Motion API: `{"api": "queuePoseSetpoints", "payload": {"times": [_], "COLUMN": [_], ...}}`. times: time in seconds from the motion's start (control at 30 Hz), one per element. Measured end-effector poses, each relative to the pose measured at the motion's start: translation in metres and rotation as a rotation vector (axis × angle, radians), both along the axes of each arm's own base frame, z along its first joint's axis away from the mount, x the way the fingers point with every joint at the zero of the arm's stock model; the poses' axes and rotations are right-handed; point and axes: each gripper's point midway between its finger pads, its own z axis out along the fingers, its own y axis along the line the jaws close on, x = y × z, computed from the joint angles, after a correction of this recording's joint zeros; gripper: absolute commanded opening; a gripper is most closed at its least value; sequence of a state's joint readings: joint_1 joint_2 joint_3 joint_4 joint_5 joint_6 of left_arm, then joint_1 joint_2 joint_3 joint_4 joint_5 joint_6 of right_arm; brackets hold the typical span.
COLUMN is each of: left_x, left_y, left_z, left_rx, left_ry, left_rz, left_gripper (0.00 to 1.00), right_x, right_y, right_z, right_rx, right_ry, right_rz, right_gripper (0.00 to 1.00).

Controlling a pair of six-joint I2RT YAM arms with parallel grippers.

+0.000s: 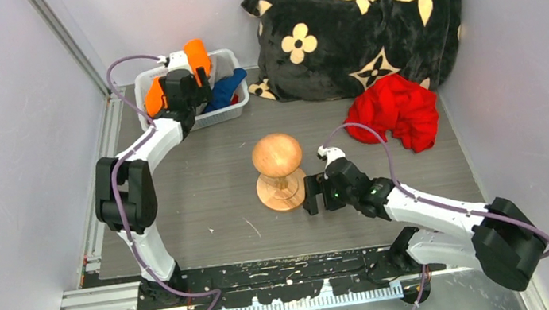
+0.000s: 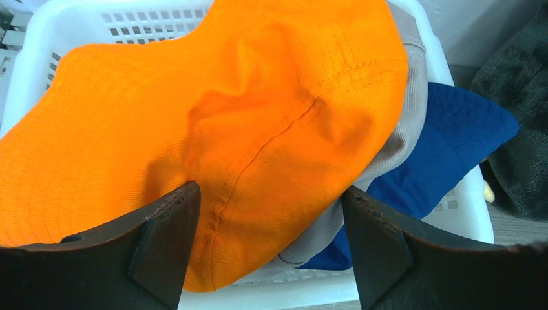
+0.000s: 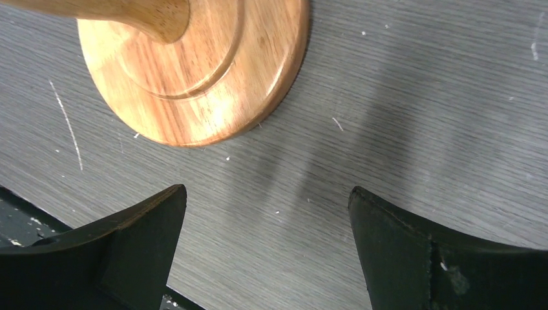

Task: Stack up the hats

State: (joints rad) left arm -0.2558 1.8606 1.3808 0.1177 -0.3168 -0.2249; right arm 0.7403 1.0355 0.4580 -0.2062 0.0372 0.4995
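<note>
Hovering with left gripper [image 2: 268, 190] spread wide and empty over orange hat [image 2: 194, 110] in basket [image 2: 77, 26] at worktop's [image 1: 207, 212] eleven o'clock — best to pinch near crown seam, lift straight.

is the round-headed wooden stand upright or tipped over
Upright: the round-headed wooden stand sits on its flat disc base on the grey table, head uppermost.

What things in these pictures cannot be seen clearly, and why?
Top view: the left arm covers much of the basket, so the number of hats inside is unclear.
Left wrist view: the orange hat hides most of the grey hat and blue hat.
Right wrist view: the top edge cuts off the wooden stand above its base.
Top view: the red hat is crumpled, shape unclear.
</note>
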Motion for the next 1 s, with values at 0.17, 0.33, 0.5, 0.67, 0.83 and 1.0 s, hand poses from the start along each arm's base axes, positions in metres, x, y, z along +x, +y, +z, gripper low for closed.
{"api": "queuePoseSetpoints", "payload": {"times": [0.17, 0.33, 0.5, 0.67, 0.83, 1.0], "left_x": [0.003, 0.005, 0.007, 0.010, 0.011, 0.013], "left_y": [0.003, 0.005, 0.010, 0.012, 0.014, 0.013], "left_z": [0.005, 0.008, 0.008, 0.009, 0.008, 0.012], "left_rx": [-0.005, -0.012, -0.021, -0.029, -0.034, -0.040], "left_ry": [-0.008, -0.008, -0.006, -0.008, -0.006, -0.013], "left_rz": [0.001, -0.007, -0.011, -0.018, -0.027, -0.038], "left_gripper": [0.80, 0.77, 0.74, 0.64, 0.38, 0.18], "right_x": [-0.003, 0.001, 0.011, 0.022, 0.033, 0.046], "right_y": [0.004, 0.010, 0.015, 0.024, 0.035, 0.042], "right_z": [-0.018, -0.027, -0.029, -0.030, -0.031, -0.031], "right_rx": [-0.049, -0.091, -0.119, -0.124, -0.115, -0.108], "right_ry": [0.026, -0.007, -0.070, -0.133, -0.196, -0.240], "right_rz": [0.017, 0.021, -0.004, -0.023, -0.044, -0.075], "right_gripper": [1.00, 1.00, 1.00, 1.00, 1.00, 1.00]}}
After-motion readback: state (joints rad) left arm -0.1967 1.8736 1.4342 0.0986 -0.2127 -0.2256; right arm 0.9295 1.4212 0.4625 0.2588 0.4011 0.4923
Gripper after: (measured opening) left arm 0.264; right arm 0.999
